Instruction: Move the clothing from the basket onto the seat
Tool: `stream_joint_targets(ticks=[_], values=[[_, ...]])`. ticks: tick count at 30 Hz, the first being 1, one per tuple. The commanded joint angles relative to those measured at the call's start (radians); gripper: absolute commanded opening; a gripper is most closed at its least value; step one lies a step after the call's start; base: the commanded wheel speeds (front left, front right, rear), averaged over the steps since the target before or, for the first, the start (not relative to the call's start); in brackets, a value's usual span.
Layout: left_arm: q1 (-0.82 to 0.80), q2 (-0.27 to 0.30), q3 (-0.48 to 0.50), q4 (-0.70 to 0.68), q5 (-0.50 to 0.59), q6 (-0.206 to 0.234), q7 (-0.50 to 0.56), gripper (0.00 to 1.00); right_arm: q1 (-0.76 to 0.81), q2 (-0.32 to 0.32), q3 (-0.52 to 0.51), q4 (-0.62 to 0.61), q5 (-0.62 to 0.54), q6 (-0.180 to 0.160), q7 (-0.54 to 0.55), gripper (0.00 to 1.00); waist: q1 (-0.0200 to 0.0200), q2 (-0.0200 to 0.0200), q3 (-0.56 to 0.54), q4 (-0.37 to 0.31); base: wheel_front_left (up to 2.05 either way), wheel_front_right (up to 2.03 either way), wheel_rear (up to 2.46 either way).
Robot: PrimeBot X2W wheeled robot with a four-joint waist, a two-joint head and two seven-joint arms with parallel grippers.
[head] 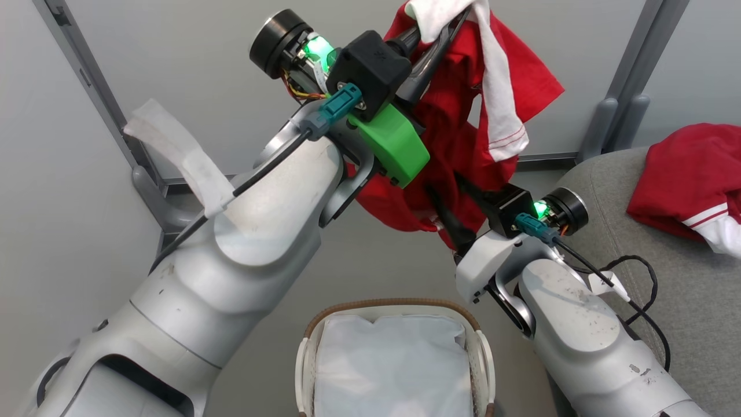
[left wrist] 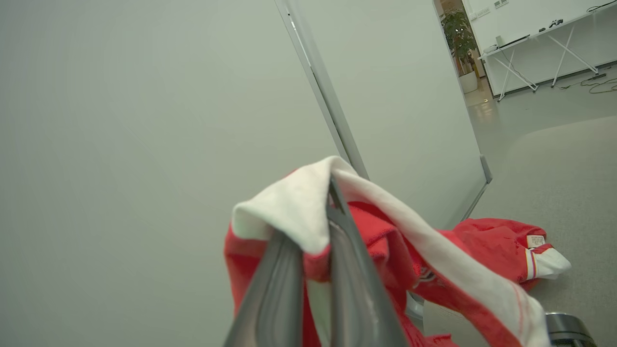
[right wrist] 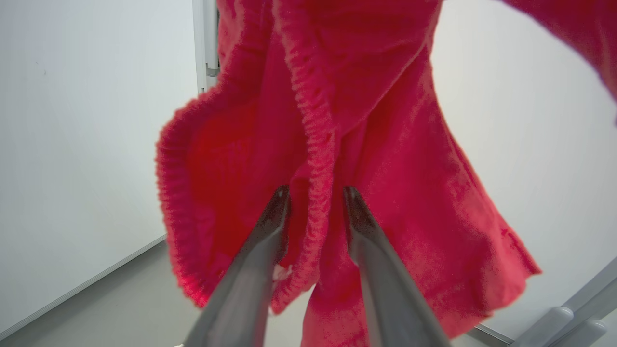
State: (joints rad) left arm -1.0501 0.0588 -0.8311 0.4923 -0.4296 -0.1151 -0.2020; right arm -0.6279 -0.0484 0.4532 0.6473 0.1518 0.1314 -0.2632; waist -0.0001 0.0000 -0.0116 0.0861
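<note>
Item: banded garment (head: 457, 133), red with a broad white band, hung in the air above and beyond the basket (head: 393, 303), well clear of its rim. Held at one point: left gripper (left wrist: 308, 212) uppermost, fingers pressed nearly together on the white band, which draped over their tips; right gripper (right wrist: 316, 195) lower, fingers narrowly apart with a ribbed red hem hanging loose between them. A double hold would probably serve to keep the cloth spread. Contents of the basket: the white liner (head: 393, 359), with no red fabric visible in it. On the grey seat (head: 671, 324), at the right: the cuffed garment (head: 683, 174), crumpled, a white striped cuff showing. Judged outstanding: setting the banded garment down on the seat
</note>
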Motion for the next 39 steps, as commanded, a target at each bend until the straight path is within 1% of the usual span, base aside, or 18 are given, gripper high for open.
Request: stream_joint_targets(ticks=[1, 14, 19, 20, 21, 22, 23, 24, 27, 32, 34, 39], values=[[0.021, 0.007, 0.0, 0.006, -0.006, 0.004, 0.001, 0.0, 0.003, -0.004, -0.002, -0.001, 0.009, -0.001, -0.002, 0.0, 0.0001, 0.0, -0.001, -0.001, 0.0, 0.0, 0.0], [0.079, 0.036, 0.008, 0.037, -0.043, 0.015, -0.009, 0.0, 0.05, -0.004, -0.027, -0.039, 0.013, -0.001, -0.002, 0.0, 0.0001, 0.0, -0.008, -0.025, 0.0, 0.0, 0.0], [0.109, 0.04, 0.023, 0.065, -0.074, 0.021, -0.011, 0.0, 0.067, -0.004, -0.044, -0.066, 0.011, -0.001, -0.002, 0.0, 0.0001, 0.0, -0.008, -0.032, 0.0, 0.0, 0.0], [0.118, 0.041, 0.031, 0.074, -0.085, 0.023, -0.014, 0.03, 0.07, -0.004, -0.052, -0.076, 0.011, -0.001, -0.002, 0.0, 0.0001, 0.0, -0.007, -0.033, 0.0, 0.0, 0.0], [0.124, 0.043, 0.035, 0.081, -0.09, 0.026, -0.017, 0.27, 0.072, -0.004, -0.056, -0.083, 0.011, -0.001, -0.002, 0.0, 0.0001, 0.0, -0.006, -0.034, 0.0, 0.0, 0.0], [0.133, 0.048, 0.038, 0.089, -0.092, 0.028, -0.022, 0.46, 0.075, -0.004, -0.061, -0.093, 0.009, -0.001, -0.002, 0.0, 0.0001, 0.0, -0.006, -0.036, 0.0, 0.0, 0.0], [0.142, 0.05, 0.04, 0.096, -0.093, 0.03, -0.026, 0.8, 0.078, -0.004, -0.068, -0.103, 0.006, -0.001, -0.002, 0.0, 0.0001, 0.0, -0.005, -0.037, 0.0, 0.0, 0.0], [0.154, 0.052, 0.043, 0.105, -0.098, 0.031, -0.032, 1.0, 0.082, -0.004, -0.076, -0.112, 0.005, -0.001, -0.002, 0.0, 0.0001, 0.0, -0.003, -0.039, 0.0, 0.0, 0.0], [0.183, 0.061, 0.056, 0.117, -0.09, 0.045, -0.049, 1.0, 0.091, -0.004, -0.101, -0.137, -0.007, -0.001, -0.002, 0.0, 0.0001, 0.0, 0.0, -0.041, 0.0, 0.0, 0.0], [0.269, 0.054, 0.102, 0.105, -0.098, 0.063, -0.065, 1.0, 0.11, -0.004, -0.155, -0.176, -0.033, -0.001, -0.002, 0.0, 0.0001, 0.0, 0.003, -0.041, 0.0, 0.0, 0.0], [0.315, 0.052, 0.128, 0.084, -0.091, 0.063, -0.063, 1.0, 0.115, -0.004, -0.176, -0.19, -0.039, -0.001, -0.002, 0.0, 0.0001, 0.0, 0.005, -0.04, 0.0, 0.0, 0.0], [0.444, 0.046, 0.187, 0.055, -0.078, 0.043, -0.063, 1.0, 0.132, -0.004, -0.22, -0.227, -0.054, -0.001, -0.002, 0.0, 0.0001, 0.0, 0.011, -0.044, 0.0, 0.0, 0.0]])
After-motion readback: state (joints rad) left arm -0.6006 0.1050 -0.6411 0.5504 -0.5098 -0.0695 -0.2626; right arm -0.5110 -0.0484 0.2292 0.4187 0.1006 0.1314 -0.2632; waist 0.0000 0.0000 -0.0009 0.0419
